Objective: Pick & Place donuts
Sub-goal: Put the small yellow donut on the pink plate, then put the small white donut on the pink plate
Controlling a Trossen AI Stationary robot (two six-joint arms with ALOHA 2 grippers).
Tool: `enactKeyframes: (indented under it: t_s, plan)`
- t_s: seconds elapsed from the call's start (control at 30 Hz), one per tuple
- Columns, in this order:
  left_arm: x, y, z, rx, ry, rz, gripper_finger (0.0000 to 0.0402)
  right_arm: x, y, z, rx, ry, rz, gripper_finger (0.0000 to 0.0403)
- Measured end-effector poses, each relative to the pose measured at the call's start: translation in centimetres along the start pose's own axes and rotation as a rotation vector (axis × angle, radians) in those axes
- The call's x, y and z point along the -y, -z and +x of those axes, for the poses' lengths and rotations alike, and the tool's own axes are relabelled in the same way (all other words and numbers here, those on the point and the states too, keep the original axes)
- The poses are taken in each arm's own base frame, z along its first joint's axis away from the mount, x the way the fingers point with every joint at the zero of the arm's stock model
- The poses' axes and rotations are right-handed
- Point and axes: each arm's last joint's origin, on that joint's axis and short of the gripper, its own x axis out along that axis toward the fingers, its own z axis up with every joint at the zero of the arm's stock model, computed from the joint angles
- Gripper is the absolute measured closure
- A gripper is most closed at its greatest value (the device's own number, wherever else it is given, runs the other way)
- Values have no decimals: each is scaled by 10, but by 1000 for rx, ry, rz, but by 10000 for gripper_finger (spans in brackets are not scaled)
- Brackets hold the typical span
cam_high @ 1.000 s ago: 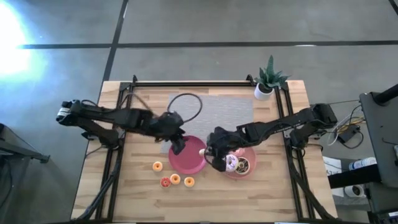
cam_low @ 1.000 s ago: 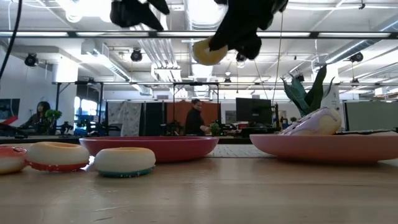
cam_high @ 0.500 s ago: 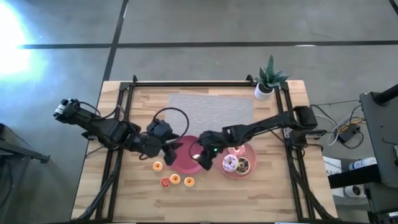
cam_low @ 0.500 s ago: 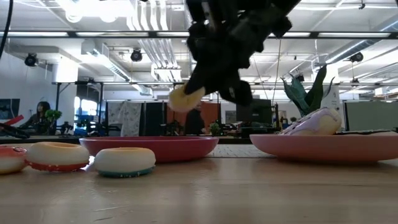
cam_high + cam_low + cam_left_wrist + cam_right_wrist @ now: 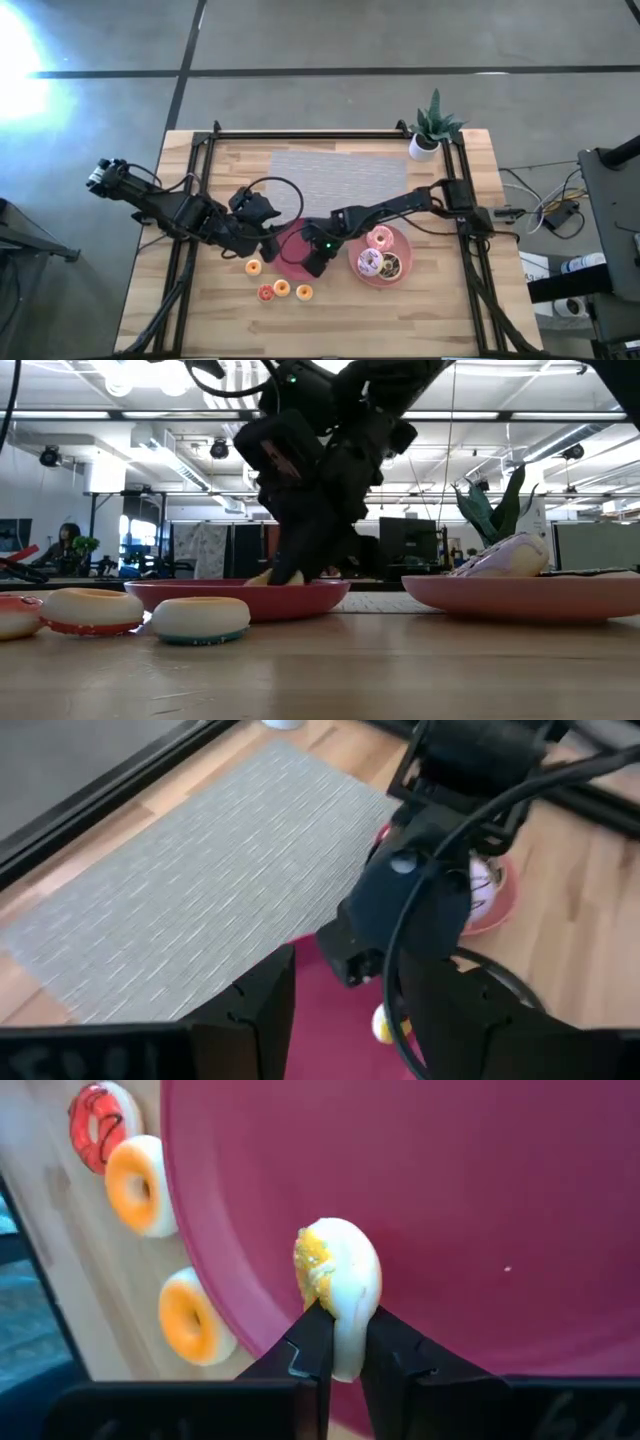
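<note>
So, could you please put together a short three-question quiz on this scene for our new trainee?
1. True or false: the right gripper is shut on a yellow donut.
2. Over which plate is that donut: A. the dark pink plate; B. the lighter plate holding larger donuts?
3. How many small donuts lie on the table beside the dark pink plate in the high view?

Key: 1 true; 2 A; 3 four.

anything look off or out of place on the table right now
Nothing spilled or damaged. The one oddity: the right gripper pinches a yellow-iced donut on edge just over the darker pink plate, not lying flat like the four small donuts beside the rim.
</note>
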Motion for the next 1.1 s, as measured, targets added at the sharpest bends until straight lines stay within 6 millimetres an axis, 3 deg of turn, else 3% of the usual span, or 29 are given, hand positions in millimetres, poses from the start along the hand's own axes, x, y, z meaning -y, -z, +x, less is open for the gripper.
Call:
enactKeyframes:
  t_s: [0.47, 0.67, 0.9, 1.1]
  plan:
    - [-2, 13, -7, -70, -33, 33, 248, -6, -1, -21, 32, 169, -96, 240]
    - [-5, 26, -13, -159, -58, 69, 248, -11, 8, -41, 79, 322, -263, 196]
    - [-11, 71, -2, -372, -97, 3, 248, -21, 23, -94, 261, 453, -417, 186]
    - [-5, 133, 24, -515, -52, 83, 248, -9, 41, -133, 368, 503, -400, 186]
